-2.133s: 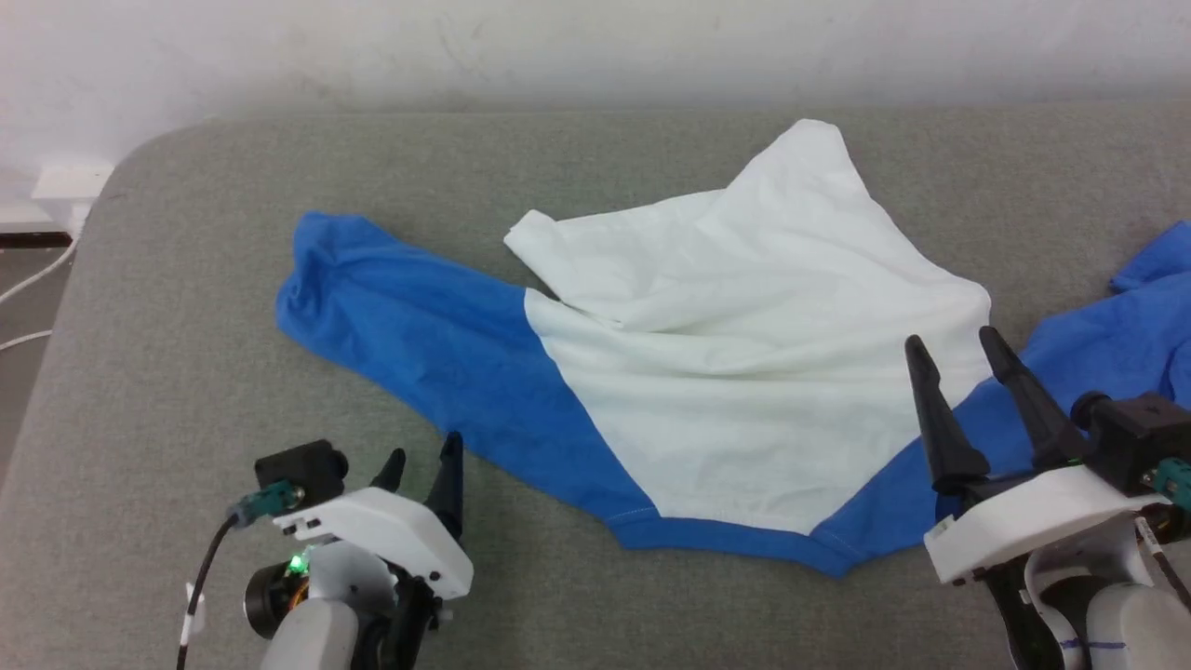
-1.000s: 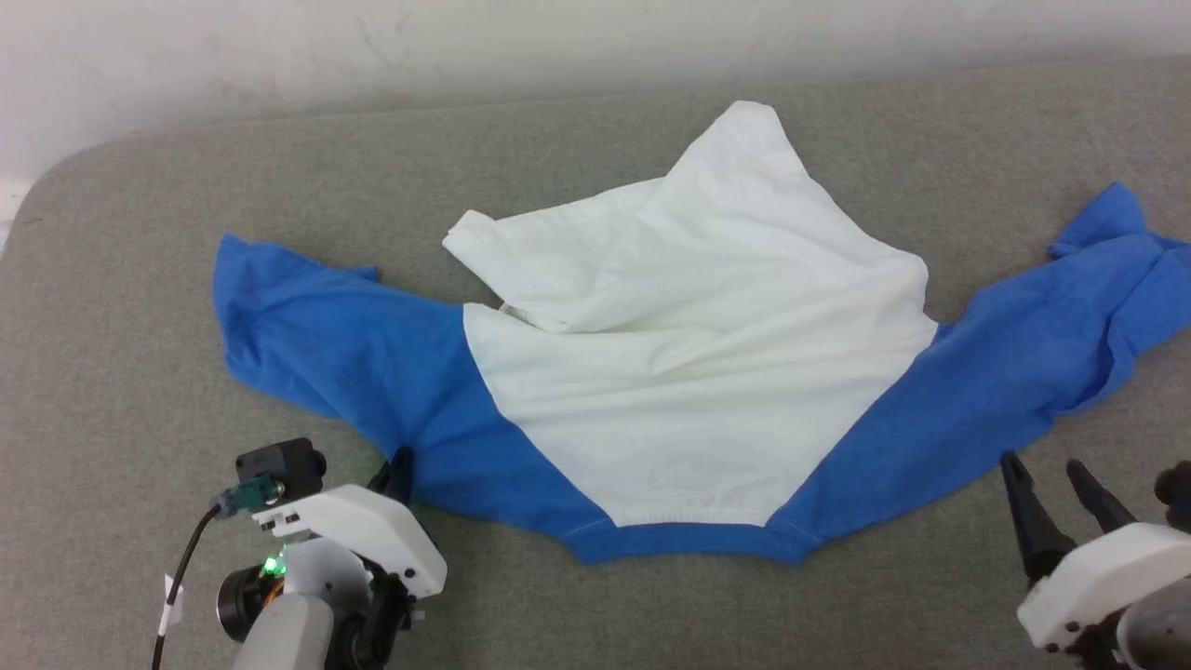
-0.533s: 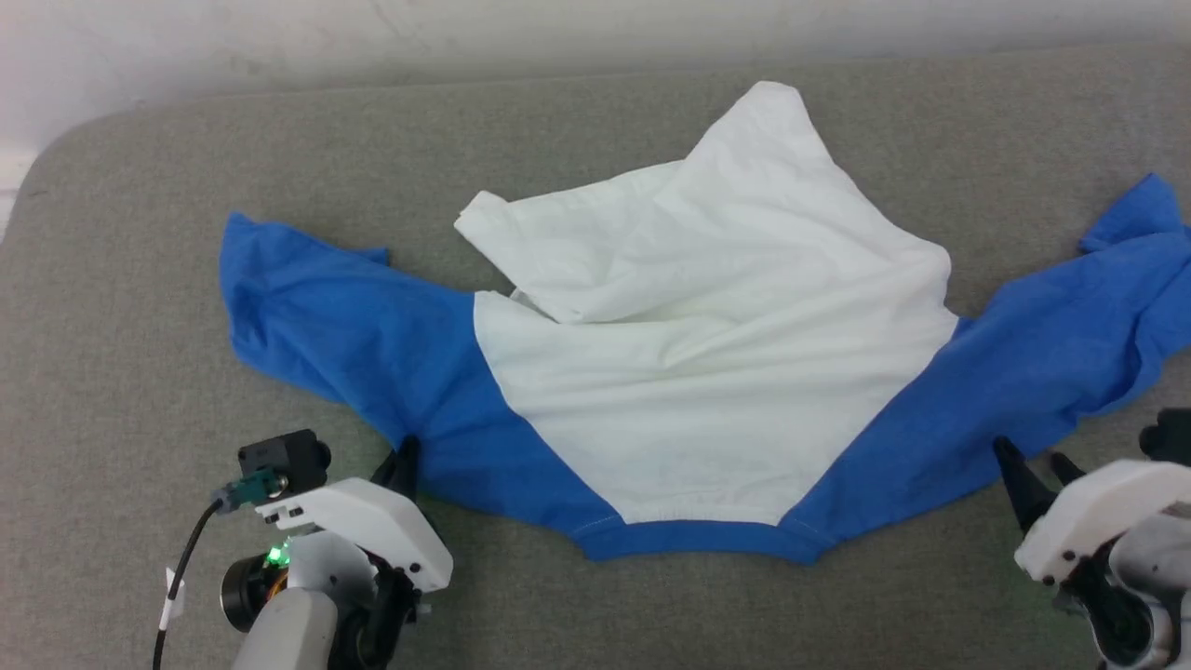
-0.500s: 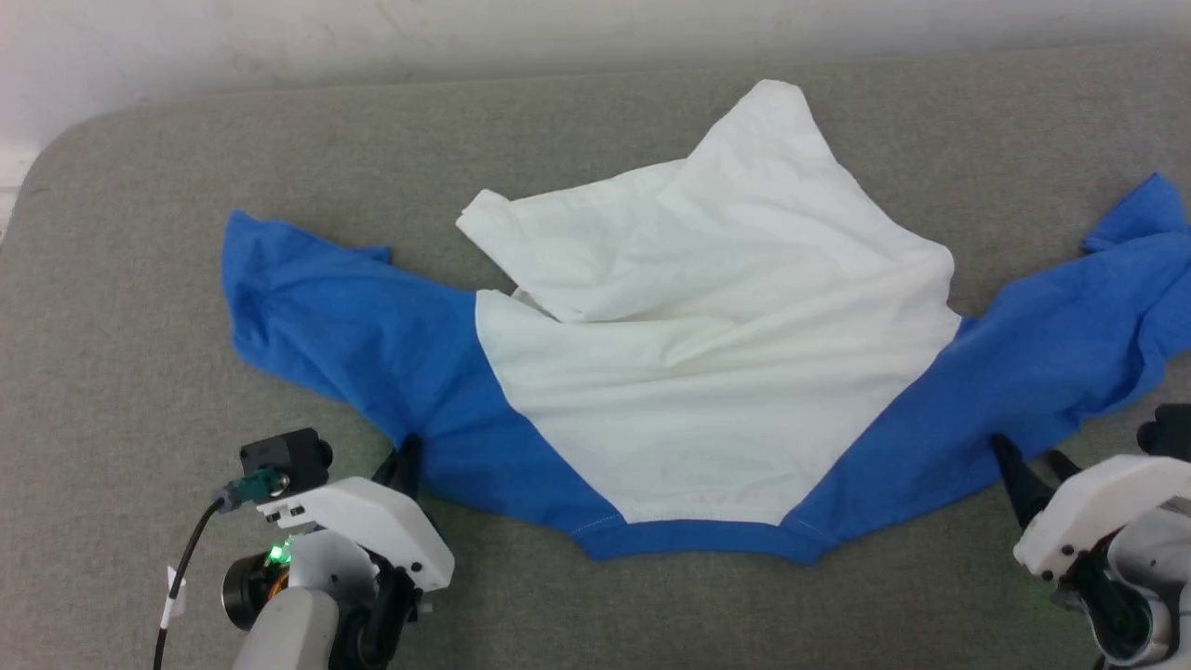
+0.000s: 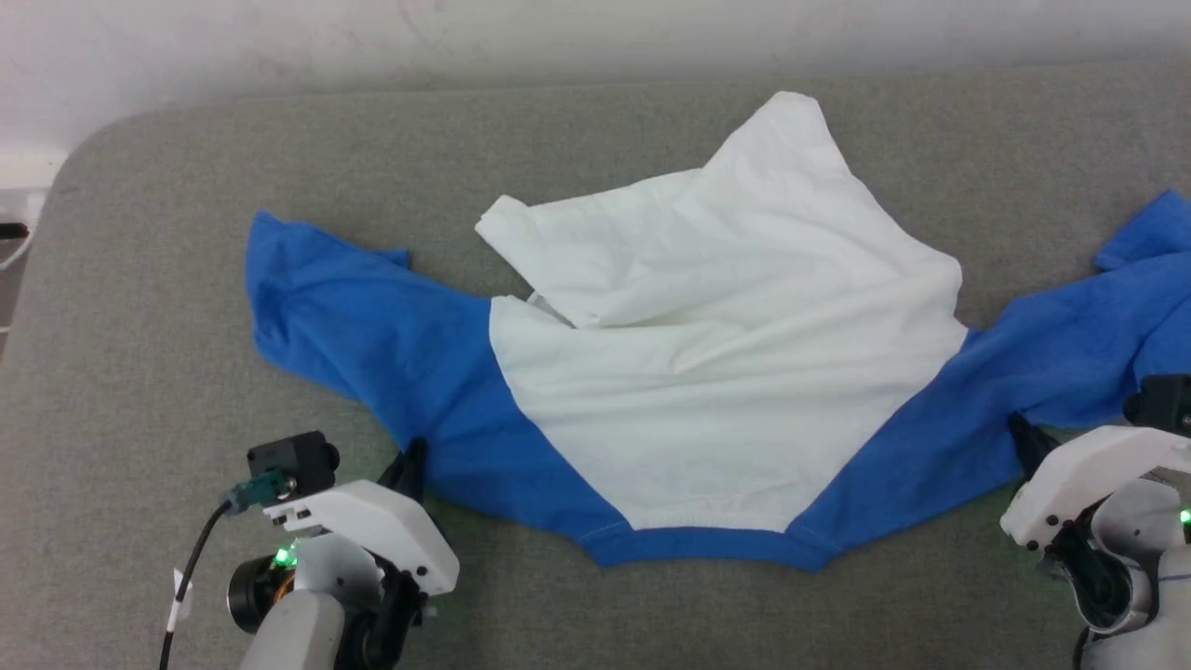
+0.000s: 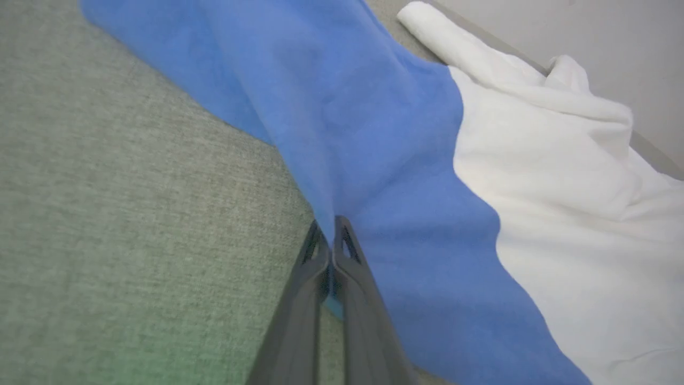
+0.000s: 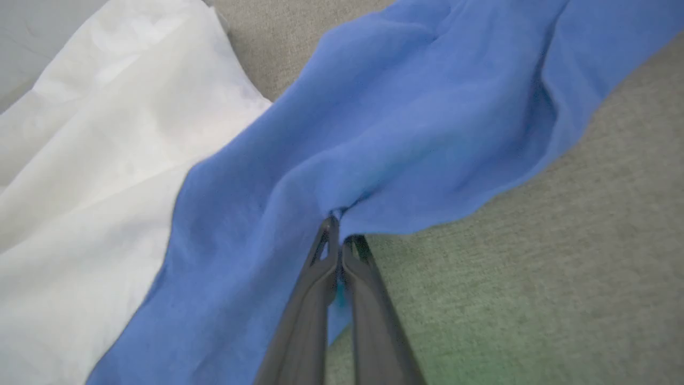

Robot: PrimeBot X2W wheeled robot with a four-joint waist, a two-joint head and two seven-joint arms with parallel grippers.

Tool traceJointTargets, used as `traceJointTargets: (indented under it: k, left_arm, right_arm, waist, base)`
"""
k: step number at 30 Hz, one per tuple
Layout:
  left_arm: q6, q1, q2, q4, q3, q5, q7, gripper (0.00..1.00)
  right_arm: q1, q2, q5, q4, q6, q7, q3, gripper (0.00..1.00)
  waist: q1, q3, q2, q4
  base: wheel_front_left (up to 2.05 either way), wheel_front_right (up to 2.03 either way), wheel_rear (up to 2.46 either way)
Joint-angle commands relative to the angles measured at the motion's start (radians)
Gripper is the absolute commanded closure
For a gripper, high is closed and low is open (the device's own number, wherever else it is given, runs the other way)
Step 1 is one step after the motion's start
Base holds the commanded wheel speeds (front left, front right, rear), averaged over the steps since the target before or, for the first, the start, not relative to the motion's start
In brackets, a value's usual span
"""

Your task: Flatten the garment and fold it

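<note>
You have the garment (image 5: 726,372) spread across the grey padded surface (image 5: 595,149) in the middle of the head view, below a pale wall (image 5: 372,37) along the top edge. Its blue collar trim (image 5: 707,544) lies nearest the bottom of the frame at centre. The white body rises from there toward the upper centre, rumpled and folded over itself, with one corner peaking near the top. One blue sleeve (image 5: 354,326) reaches out to the left of the frame and ends there on the surface. The other blue sleeve (image 5: 1070,354) runs off the right edge. Your left gripper (image 5: 412,456) sits at the lower left with its tips at the lower edge of the left-hand sleeve. In the left wrist view its jaws are pressed together, with blue cloth gathered at the tips and a sliver of blue caught between the fingers (image 6: 299,299). Your right gripper (image 5: 1021,433) sits at the lower right against the lower edge of the right-hand sleeve. In the right wrist view its jaws are likewise closed tight, the blue fabric puckered into a pinch at the tips and draping to either side. A dark cable (image 5: 191,577) at the lower left carries a small white tag (image 5: 180,596). Any writing on it is too small to read.
</note>
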Motion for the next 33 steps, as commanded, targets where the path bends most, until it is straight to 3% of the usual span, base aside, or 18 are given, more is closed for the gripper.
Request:
traceJointTargets:
  k: [1,5,10,14,17,19,23,28,33]
  left_arm:
    - [-0.004,0.011,0.009,0.004,0.002,-0.008,-0.006,1.00]
    - [-0.024,0.026,0.005,-0.040,0.020,-0.037,-0.034,1.00]
    - [-0.091,0.032,0.000,-0.177,0.063,-0.139,-0.035,1.00]
    - [-0.134,0.010,0.015,-0.315,0.087,-0.218,0.011,1.00]
    - [-0.141,-0.038,0.029,-0.406,0.102,-0.271,0.066,1.00]
    - [-0.123,-0.116,0.028,-0.476,0.124,-0.330,0.119,1.00]
    - [-0.075,-0.264,0.032,-0.509,0.164,-0.393,0.179,1.00]
    - [-0.023,-0.482,0.045,-0.462,0.196,-0.418,0.212,1.00]
    - [0.014,-0.709,0.087,-0.354,0.200,-0.352,0.197,1.00]
  right_arm:
    - [0.013,0.003,0.007,-0.005,-0.001,-0.007,0.001,1.00]
    - [0.066,0.003,0.019,-0.081,-0.001,-0.023,-0.008,1.00]
    - [0.119,0.003,0.017,-0.260,-0.001,0.003,-0.026,1.00]
    - [0.119,0.003,0.020,-0.431,-0.001,0.053,-0.033,1.00]
    - [0.082,0.003,-0.002,-0.527,-0.001,0.105,-0.031,1.00]
    - [0.002,-0.001,-0.044,-0.595,-0.001,0.172,0.000,1.00]
    - [-0.156,-0.055,-0.086,-0.609,-0.001,0.241,0.056,1.00]
    - [-0.396,-0.144,-0.115,-0.516,-0.001,0.294,0.137,1.00]
    - [-0.671,-0.203,-0.165,-0.369,-0.001,0.268,0.206,1.00]
  waist:
    - [-0.0001,-0.018,-0.0001,0.002]
    - [-0.0001,-0.060,-0.0001,-0.002]
    - [-0.0001,-0.109,-0.0001,-0.013]
    - [-0.0001,-0.136,-0.0001,-0.022]
    - [-0.0001,-0.137,-0.0001,-0.024]
    - [-0.0001,-0.123,-0.0001,-0.030]
    - [-0.0001,-0.076,-0.0001,-0.038]
    - [-0.0001,0.011,-0.0001,-0.047]
    - [-0.0001,0.136,-0.0001,-0.059]
  base:
    - [0.00,0.00,0.00]
    - [0.00,0.00,0.00]
    - [0.00,0.00,0.00]
    - [0.00,0.00,0.00]
    - [0.00,0.00,0.00]
    - [0.00,0.00,0.00]
    - [0.00,0.00,0.00]
    - [0.00,0.00,0.00]
    - [0.00,0.00,0.00]
